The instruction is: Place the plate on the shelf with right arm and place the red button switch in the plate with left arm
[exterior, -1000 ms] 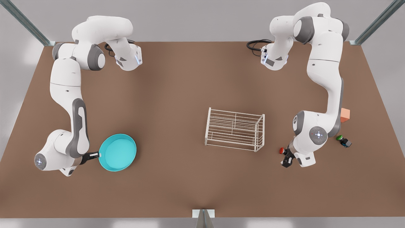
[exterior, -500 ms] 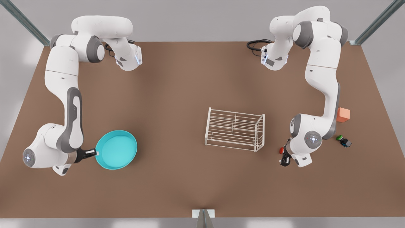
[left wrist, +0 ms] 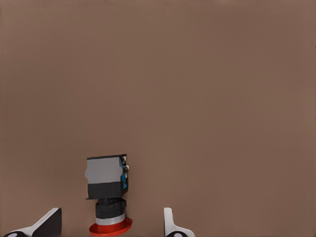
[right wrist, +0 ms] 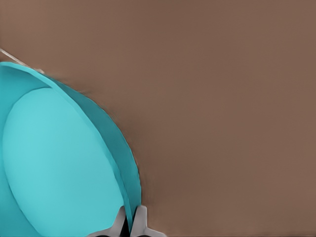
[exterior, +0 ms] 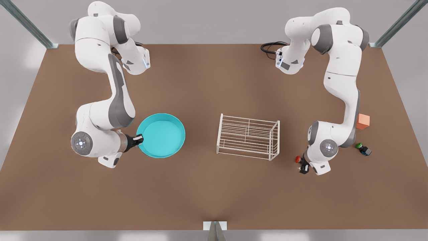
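The round, glossy turquoise plate (exterior: 161,135) is being held by its raised rim in the right gripper (exterior: 137,138), whose fingers (right wrist: 140,220) are pinched shut on the rim's edge in the right wrist view; the plate sits at about nine o'clock from the small white wire shelf (exterior: 247,136), well apart from it. The tiny black-based switch with the round red mushroom cap (exterior: 297,159) is lying on the brown table (exterior: 214,187) at about four o'clock from the shelf, and the left gripper (exterior: 303,165) is positioned just beside it with its fingers (left wrist: 170,223) spread wide and nothing held; in the left wrist view the switch is framed between them, apparently tipped on its side. A thin edge pinch is being relied on, so the plate could be rotated or dropped if it is swung quickly or knocked against the shelf's upright end frames. The small switch could be pushed away or rolled if the jaws are closed off-centre. A green-capped switch (exterior: 362,148) and an orange cube (exterior: 362,121) are lying well off to its right, beyond the arm.
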`<state>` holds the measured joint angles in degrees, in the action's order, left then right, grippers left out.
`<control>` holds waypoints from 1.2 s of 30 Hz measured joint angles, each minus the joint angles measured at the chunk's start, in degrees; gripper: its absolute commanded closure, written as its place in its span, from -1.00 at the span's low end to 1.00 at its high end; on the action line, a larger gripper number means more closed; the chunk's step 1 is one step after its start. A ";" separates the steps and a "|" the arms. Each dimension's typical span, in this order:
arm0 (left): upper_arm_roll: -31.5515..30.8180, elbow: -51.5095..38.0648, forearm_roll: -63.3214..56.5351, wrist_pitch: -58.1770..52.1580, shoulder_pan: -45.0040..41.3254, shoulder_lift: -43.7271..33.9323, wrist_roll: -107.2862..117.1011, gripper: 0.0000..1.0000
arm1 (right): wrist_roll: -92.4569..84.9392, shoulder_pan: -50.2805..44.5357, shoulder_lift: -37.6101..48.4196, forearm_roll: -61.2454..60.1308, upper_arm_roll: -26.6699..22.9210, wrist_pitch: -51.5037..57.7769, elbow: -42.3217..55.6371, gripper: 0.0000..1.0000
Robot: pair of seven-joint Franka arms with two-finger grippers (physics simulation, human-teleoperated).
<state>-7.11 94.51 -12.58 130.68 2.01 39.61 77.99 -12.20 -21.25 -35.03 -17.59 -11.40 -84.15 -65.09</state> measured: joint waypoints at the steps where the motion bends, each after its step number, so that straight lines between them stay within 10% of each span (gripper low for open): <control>1: 0.00 -0.05 -0.31 0.14 0.25 0.06 0.04 -1.00 | 1.87 -1.70 0.10 -0.01 -0.09 0.29 0.07 0.63; 20: -0.18 2.51 -4.19 5.63 2.13 2.40 -1.02 -1.00 | 47.10 -29.99 -4.28 -0.88 -0.35 -11.32 3.28 0.61; 27: -0.24 2.63 -4.26 6.43 2.21 2.44 -1.24 -0.29 | 61.59 -30.99 -8.64 -2.29 -0.16 -20.93 3.35 0.61; 32: -0.19 2.63 -4.29 6.61 2.32 2.46 -1.30 -0.32 | 69.96 -33.00 -10.06 -2.48 -0.28 -26.32 3.35 0.60; 34: -0.18 2.63 -4.31 6.68 2.31 2.53 -1.32 -0.36 | 72.82 -33.09 -10.13 -2.42 -0.16 -27.49 3.30 -1.00; 36: -0.18 2.58 -4.33 6.73 2.32 2.65 -1.33 -0.36 | 75.37 -32.90 -9.89 -2.36 -0.38 -28.07 3.23 -1.00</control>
<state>-7.29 97.10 -16.91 137.40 4.33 42.26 76.66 63.17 -54.15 -44.93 -19.95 -11.78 -112.21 -61.86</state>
